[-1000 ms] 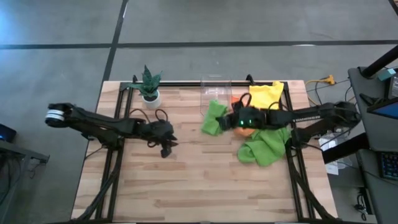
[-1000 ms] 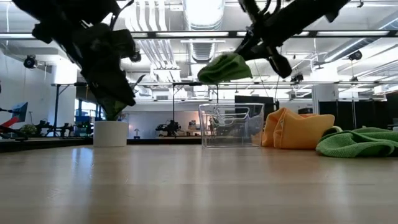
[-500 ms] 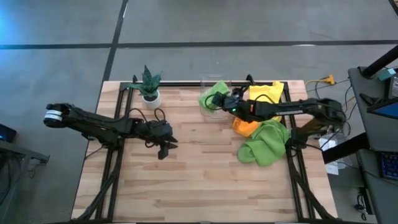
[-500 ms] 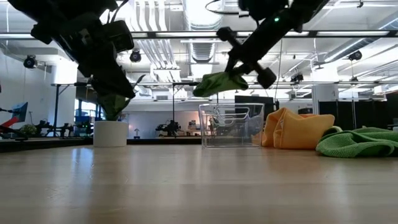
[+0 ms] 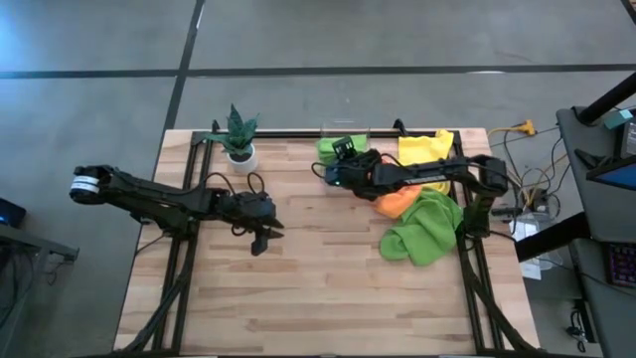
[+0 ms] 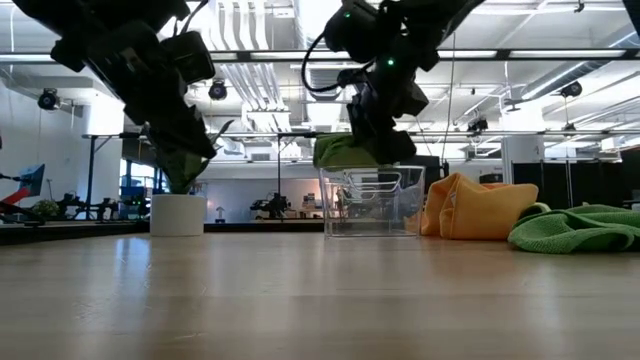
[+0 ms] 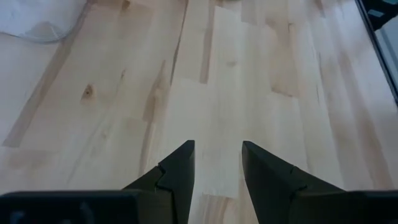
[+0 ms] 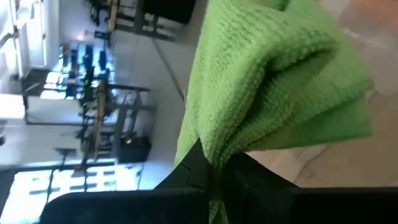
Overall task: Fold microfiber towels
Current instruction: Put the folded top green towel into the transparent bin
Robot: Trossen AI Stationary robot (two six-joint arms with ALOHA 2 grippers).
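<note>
No brand, label or writing can be read on anything in view. Nearest, in the lower left centre of the high view, the left tool (image 5: 260, 242) hangs over bare planks of the wooden surface (image 5: 318, 288), its arm reaching in from the left edge with the elbow low; its two dark fingers (image 7: 177, 174) stand parted with nothing between them. Farther back at the right of that view, a loose lime green towel (image 5: 422, 231) lies heaped near the surface's right edge, touching an orange towel (image 5: 396, 202) just behind it, and a yellow towel (image 5: 425, 149) lies at the far right corner. The right arm stretches from the right edge toward upper centre, bent at the elbow, and the right tool (image 5: 336, 161) is clamped shut on a folded lime green towel (image 8: 267, 93), holding it up over the clear plastic bin (image 6: 372, 202) at the far edge; in the low view the folded towel (image 6: 345, 152) hangs just above the bin's rim. A small potted plant (image 5: 238, 135) stands at the far left.
</note>
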